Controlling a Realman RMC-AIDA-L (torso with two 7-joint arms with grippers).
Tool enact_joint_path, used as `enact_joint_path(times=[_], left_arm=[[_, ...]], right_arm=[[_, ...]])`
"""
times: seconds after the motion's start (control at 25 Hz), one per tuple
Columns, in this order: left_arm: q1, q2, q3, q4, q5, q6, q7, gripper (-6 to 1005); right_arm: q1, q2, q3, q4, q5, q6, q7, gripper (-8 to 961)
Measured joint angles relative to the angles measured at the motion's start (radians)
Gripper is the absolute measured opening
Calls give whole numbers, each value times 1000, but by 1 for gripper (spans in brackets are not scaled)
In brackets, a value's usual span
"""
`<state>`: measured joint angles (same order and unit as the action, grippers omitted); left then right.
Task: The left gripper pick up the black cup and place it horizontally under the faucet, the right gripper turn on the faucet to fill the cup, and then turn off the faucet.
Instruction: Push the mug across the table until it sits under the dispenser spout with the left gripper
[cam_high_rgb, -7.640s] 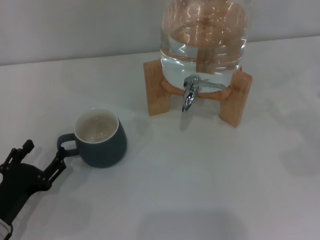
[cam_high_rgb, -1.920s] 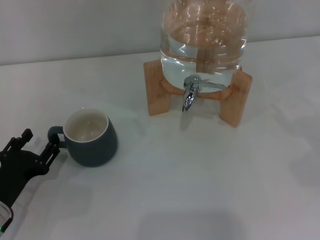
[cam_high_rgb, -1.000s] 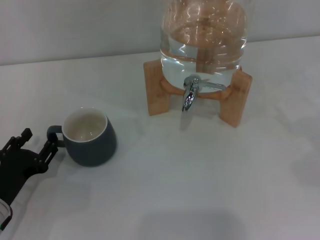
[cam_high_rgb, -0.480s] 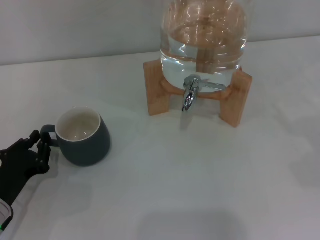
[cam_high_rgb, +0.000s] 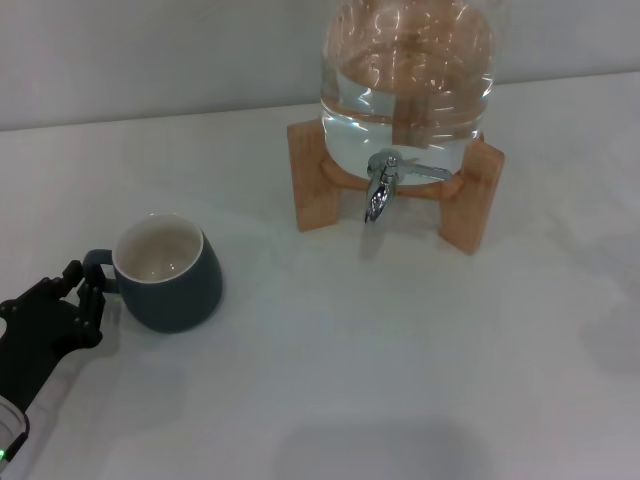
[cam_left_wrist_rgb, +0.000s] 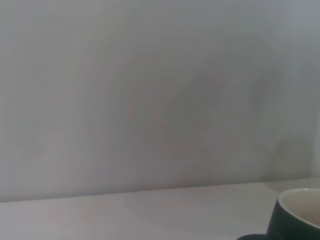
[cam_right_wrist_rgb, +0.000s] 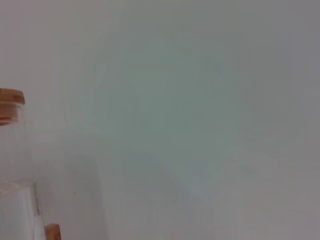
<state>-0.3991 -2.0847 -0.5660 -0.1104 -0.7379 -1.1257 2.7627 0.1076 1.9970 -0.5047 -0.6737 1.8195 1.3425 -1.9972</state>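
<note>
The black cup (cam_high_rgb: 168, 276) stands upright on the white table, cream inside showing, its loop handle (cam_high_rgb: 95, 268) turned toward the table's left edge. My left gripper (cam_high_rgb: 84, 292) reaches in from the lower left corner and is shut on that handle. Part of the cup's rim (cam_left_wrist_rgb: 299, 214) also shows in the left wrist view. The chrome faucet (cam_high_rgb: 379, 191) hangs from the jar well to the right of the cup and farther back, its thin lever pointing right. My right gripper is out of view.
A big glass water jar (cam_high_rgb: 407, 75) sits on a light wooden stand (cam_high_rgb: 314, 181) at the back centre. In the right wrist view the jar's wooden lid (cam_right_wrist_rgb: 10, 98) shows. White table (cam_high_rgb: 400, 380) spreads out in front of the stand.
The left gripper's fingers, spread beside the handle a second ago, have come together on it. The cup has slid left from where it stood earlier.
</note>
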Motion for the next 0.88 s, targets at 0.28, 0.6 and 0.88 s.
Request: enact_joint_path(times=[0.28,0.6,0.88], left_arm=[[-4,0,-3,0,1,1,0,203],[-17,3,-1,4,2,9,2,202],[-20,3,-3,7,2,10,1,202]], right_arm=[[3,0,11,0,-3,0,0,855],[8,1,12,2,-3,-2,0,855],[12,3,12,2,-1,-6,0,855]])
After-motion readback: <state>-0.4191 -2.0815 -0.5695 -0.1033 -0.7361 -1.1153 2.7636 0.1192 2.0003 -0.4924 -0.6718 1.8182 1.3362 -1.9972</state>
